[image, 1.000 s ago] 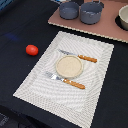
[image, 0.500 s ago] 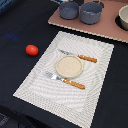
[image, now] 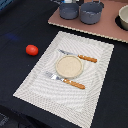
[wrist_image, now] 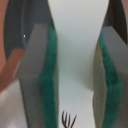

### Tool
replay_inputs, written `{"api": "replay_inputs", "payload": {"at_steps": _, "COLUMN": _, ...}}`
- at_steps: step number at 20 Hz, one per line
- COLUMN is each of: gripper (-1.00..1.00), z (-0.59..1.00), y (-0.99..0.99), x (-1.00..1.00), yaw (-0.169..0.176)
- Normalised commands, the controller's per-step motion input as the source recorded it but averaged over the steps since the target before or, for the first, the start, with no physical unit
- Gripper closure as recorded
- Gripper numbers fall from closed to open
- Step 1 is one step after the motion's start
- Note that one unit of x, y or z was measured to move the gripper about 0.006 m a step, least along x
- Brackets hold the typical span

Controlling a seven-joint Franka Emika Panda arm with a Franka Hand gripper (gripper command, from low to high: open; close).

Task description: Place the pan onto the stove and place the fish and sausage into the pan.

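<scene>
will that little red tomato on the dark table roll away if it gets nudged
Probably yes: the red tomato looks round, sitting alone on the smooth dark table with nothing beside it to stop it. Being small, it seems light. Its glossy highlight hints at a slick surface, so a grasp might slip.

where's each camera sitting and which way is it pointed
Exterior view: raised above the table, looking down at the placemat with its plate, the tomato on the dark cloth, and the stove at the far edge carrying the pan. No part of the arm shows.
Wrist view: on the wrist, looking along the tool, whose green pads clamp the fish.
Shared: nothing I can match; possibly the pinkish stove surface.
</scene>
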Motion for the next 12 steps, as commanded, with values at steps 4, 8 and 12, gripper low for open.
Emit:
{"api": "replay_inputs", "payload": {"at_steps": 4, "gripper": -1.00, "z": -0.02, "y": 0.26, "x": 0.02, "yaw": 0.000}}
{"api": "replay_inputs", "payload": {"at_steps": 8, "gripper": -1.00, "z": 0.00, "y": 0.28, "x": 0.04, "yaw": 0.000}}
{"api": "replay_inputs", "payload": {"at_steps": 12, "gripper": -1.00, "z": 0.01, "y": 0.22, "x": 0.03, "yaw": 0.000}}
